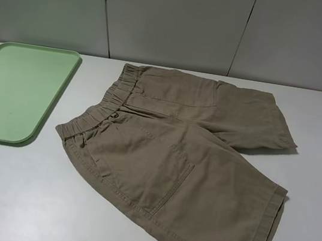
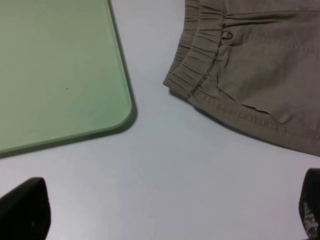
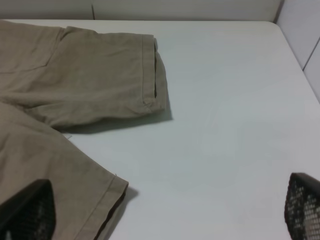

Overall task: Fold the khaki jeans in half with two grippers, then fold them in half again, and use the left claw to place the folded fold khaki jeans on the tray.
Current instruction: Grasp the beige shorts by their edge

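surface: white table (image 1: 16,196), backed by pale grey wall panels (image 1: 170,19) | tray (image 1: 13,92) laid at far left | left claw (image 2: 167,212) held wide, unloaded | khaki shorts (image 1: 173,159) spread flat right of tray, not touching | right gripper (image 3: 165,212) held wide, unloaded

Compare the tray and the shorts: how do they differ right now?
Colour: the tray is pale green, the shorts khaki.
Form: the tray is a rectangle with rounded corners and a low rim; the shorts are creased cloth with a gathered waistband.
Place: in the high view the tray sits far left, the shorts centre to right, waistband toward the tray.
Shared: both lie flat on the white table, apart.
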`<act>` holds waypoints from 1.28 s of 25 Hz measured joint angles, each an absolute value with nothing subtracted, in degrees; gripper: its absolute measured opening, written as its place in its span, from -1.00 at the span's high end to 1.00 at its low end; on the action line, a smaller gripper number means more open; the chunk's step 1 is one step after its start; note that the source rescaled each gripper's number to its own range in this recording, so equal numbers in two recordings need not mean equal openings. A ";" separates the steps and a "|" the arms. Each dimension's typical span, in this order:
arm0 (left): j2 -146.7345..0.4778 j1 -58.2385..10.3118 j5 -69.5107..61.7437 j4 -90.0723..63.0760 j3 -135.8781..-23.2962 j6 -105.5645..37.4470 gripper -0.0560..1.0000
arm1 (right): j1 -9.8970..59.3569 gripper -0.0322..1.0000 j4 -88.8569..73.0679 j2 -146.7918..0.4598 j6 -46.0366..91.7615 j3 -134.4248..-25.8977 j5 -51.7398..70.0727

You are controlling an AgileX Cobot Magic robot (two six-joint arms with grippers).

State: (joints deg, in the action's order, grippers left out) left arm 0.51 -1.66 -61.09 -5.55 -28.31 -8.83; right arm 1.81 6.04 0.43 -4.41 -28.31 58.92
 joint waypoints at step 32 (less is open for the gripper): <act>-0.66 -1.66 -61.51 -5.65 -30.20 -8.83 -0.98 | 1.81 -1.00 5.36 -2.48 -4.27 -28.39 58.92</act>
